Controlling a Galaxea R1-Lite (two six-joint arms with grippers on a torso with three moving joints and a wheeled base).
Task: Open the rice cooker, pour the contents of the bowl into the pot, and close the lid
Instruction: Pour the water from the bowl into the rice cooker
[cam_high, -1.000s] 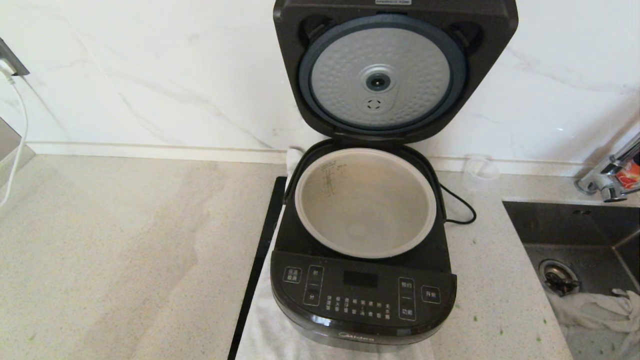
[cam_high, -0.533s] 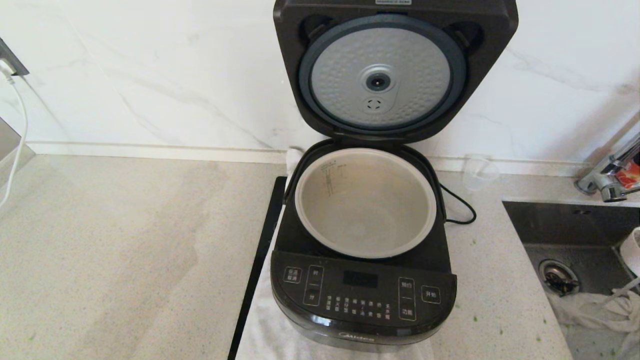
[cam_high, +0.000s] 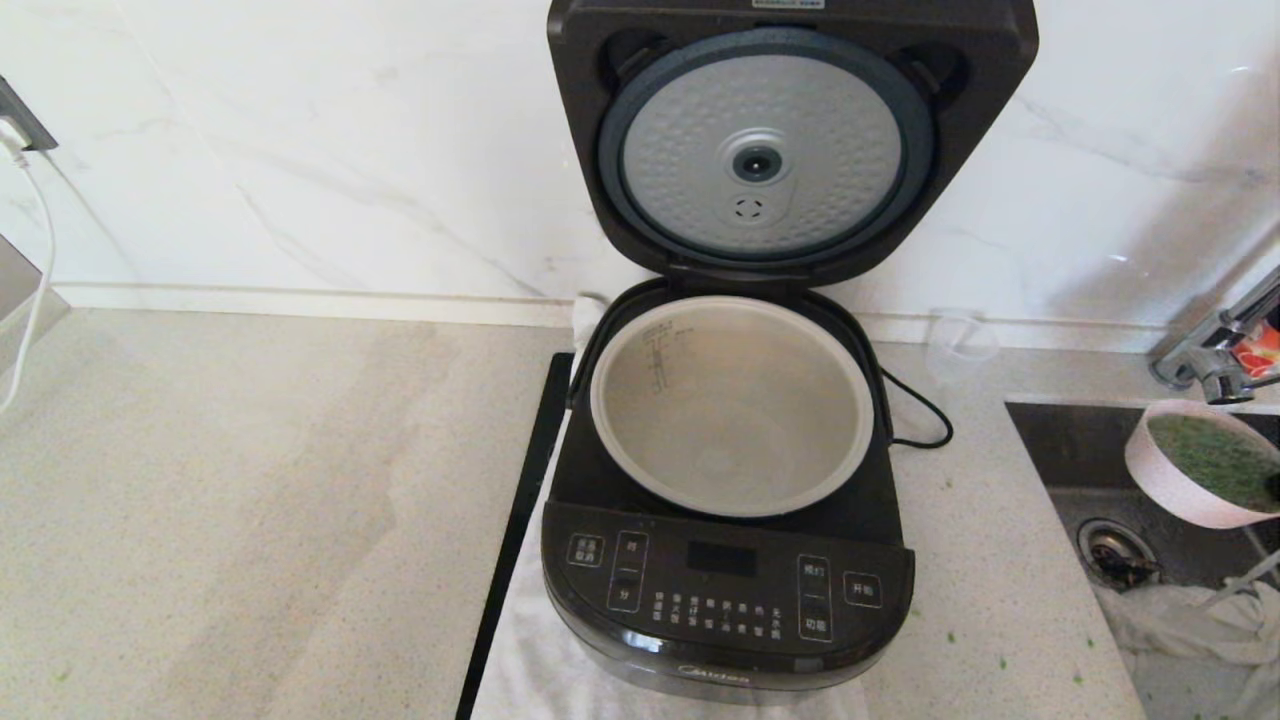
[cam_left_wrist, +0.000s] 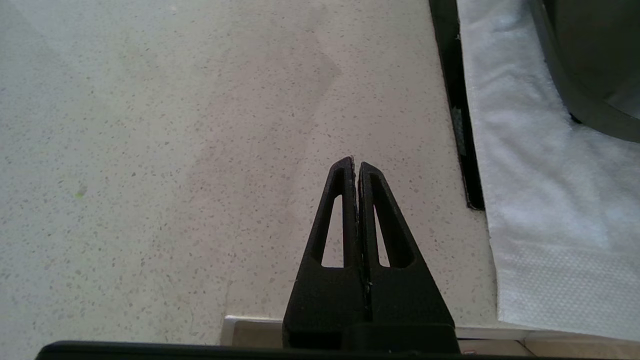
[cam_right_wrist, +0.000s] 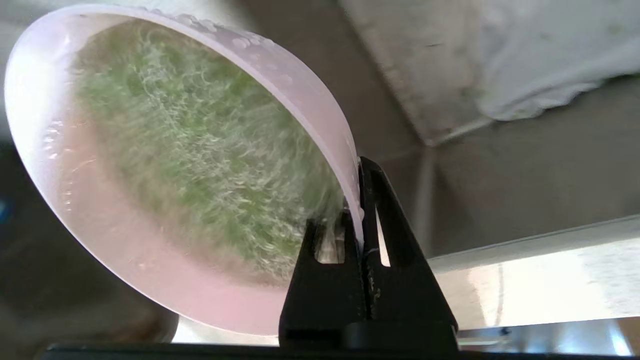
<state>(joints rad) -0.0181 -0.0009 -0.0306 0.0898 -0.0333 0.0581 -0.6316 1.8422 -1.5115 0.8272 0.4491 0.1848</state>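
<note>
One bowl (cam_high: 1205, 476) of chopped greens (cam_right_wrist: 200, 165) in water is being carried by the right tool (cam_right_wrist: 359, 200), which is being kept clamped on its rim, one finger inside and one outside. It is being held over the sink (cam_high: 1140, 470) at the right edge, well apart from the cooker (cam_high: 728, 560), whose lid (cam_high: 790, 140) is standing open above the bare pot (cam_high: 732, 405). Level carriage is being called for: a thin rim pinch could be tipped by sloshing water. The bowl should be brought left over the pot's middle before being tilted. The left tool (cam_left_wrist: 356, 167) is being held closed over the tabletop (cam_left_wrist: 175, 150), left of the cooker.
</note>
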